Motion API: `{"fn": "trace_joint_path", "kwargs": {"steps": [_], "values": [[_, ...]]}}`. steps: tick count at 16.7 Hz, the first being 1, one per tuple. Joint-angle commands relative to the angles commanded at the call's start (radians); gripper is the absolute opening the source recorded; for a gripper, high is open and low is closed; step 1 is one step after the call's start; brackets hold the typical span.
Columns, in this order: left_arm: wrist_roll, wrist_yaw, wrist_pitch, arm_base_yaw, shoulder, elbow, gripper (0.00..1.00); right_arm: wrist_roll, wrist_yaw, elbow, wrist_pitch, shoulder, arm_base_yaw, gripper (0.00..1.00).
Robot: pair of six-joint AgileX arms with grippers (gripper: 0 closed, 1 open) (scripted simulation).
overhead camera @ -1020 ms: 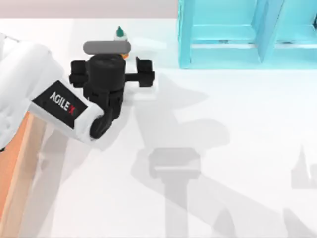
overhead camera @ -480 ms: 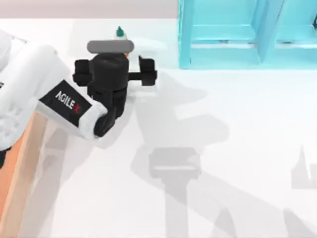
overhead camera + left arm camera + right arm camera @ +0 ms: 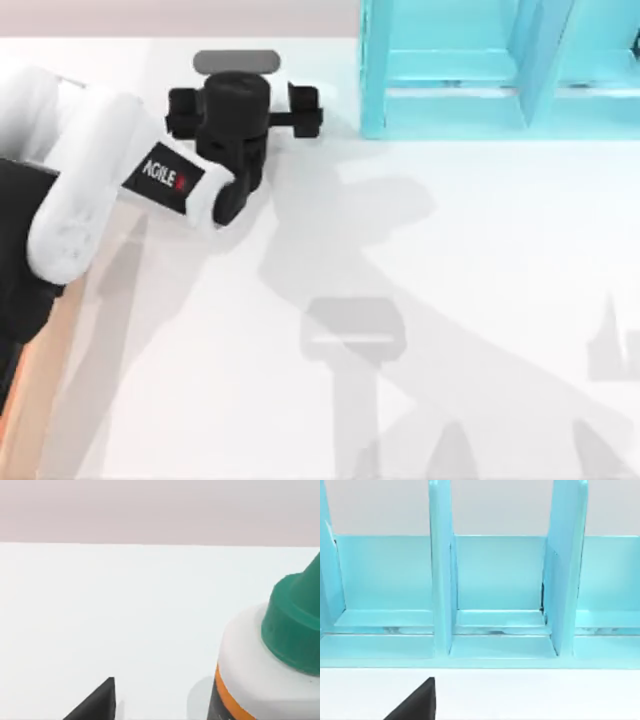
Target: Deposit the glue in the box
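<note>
The left arm has advanced toward the far edge of the table [image 3: 450,300] over the last second. In the top view, the left gripper [image 3: 237,75] now sits directly over the spot where the green cap stood exposed half a second ago, just beyond the wrist. The cap is therefore covered from above. In the left wrist view the glue [image 3: 270,655] is very close to the camera and appears upright. Its green cone cap, white shoulder and the top edge of the orange label with its dark band are all visible, offset to one side rather than centred. I cannot tell how far the left gripper is open, nor whether it has hold of the bottle, and the base of the bottle lies outside the wrist view. I judge this to be the final closing-in stage of the approach, with the grasp not yet confirmed. Because the bottle is off-centre in the wrist view, alignment should be checked before any closing command. The glue is small and narrow, so a glancing contact could tip it. The box [image 3: 30,410] lies at the left edge of the table, partly beneath the left arm and well apart from the glue, so the whole carry remains to be done. The right arm is parked, its wrist camera facing the teal shelf [image 3: 495,580].
</note>
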Motion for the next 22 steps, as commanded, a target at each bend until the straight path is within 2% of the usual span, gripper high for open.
{"fn": "trace_joint_path", "kwargs": {"steps": [3, 7, 20, 22], "values": [[0.004, 0.015, -0.036, 0.015, 0.050, 0.086, 1.00, 0.000, 0.000, 0.000, 0.000, 0.000, 0.000, 1.00], [0.004, 0.016, -0.039, 0.016, 0.055, 0.093, 1.00, 0.000, 0.000, 0.000, 0.000, 0.000, 0.000, 1.00], [0.004, 0.016, -0.039, 0.016, 0.055, 0.093, 0.02, 0.000, 0.000, 0.000, 0.000, 0.000, 0.000, 1.00], [0.004, 0.016, -0.039, 0.016, 0.055, 0.093, 0.00, 0.000, 0.000, 0.000, 0.000, 0.000, 0.000, 1.00]]}}
